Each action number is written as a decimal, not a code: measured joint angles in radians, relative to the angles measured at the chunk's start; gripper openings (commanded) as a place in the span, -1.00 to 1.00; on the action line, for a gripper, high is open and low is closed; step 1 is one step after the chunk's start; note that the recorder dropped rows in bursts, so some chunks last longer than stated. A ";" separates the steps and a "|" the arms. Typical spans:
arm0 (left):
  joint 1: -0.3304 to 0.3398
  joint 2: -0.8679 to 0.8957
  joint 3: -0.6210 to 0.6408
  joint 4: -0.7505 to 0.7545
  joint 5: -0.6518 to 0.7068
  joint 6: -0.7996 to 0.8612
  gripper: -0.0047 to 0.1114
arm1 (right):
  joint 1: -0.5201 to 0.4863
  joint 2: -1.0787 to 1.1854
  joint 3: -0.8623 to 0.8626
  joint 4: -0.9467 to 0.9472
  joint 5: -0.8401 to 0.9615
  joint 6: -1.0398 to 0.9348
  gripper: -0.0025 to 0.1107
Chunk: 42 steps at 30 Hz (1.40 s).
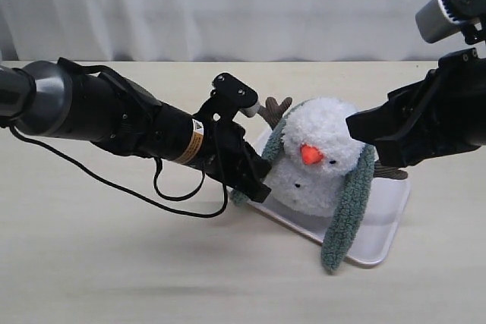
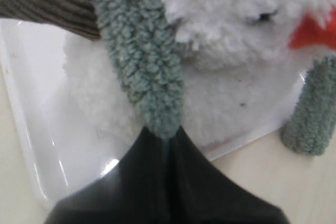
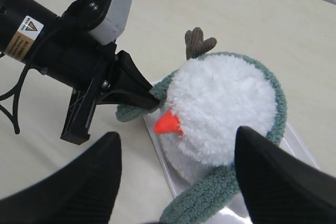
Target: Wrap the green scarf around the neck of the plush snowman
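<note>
Pale surface (image 1: 91, 263) carries a tray (image 1: 383, 237) steadying the plush snowman (image 1: 319, 153), while the left pincer (image 2: 165, 135) pinches the green scarf (image 2: 142, 56) end beside it (ready to cross), and the right pincer (image 3: 176, 174) gapes wide above.

The plush snowman (image 1: 317, 158) is sitting on a white tray (image 1: 380, 233) toward the counter's (image 1: 114, 263) right-of-middle, blocking that area. The left gripper (image 1: 254, 180), pinching the green scarf (image 1: 345, 214), is crowding the snowman's left side, its arm lying across toward the left edge. The right gripper (image 3: 176, 177), jaws spread wide, is hovering just beside the head. Bare counter is lying open along the near edge.
</note>
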 measured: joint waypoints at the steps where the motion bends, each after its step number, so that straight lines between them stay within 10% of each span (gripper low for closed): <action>1: 0.000 0.000 0.002 0.003 0.000 -0.009 -0.92 | 0.000 0.000 0.000 0.000 0.000 0.000 0.10; 37: 0.000 0.000 0.037 -0.015 0.000 -0.041 -0.92 | 0.000 0.048 0.033 -0.081 0.025 0.189 0.10; 42: 0.000 0.000 0.037 -0.023 -0.002 -0.041 -0.65 | 0.000 0.114 0.035 -0.138 0.036 0.266 0.10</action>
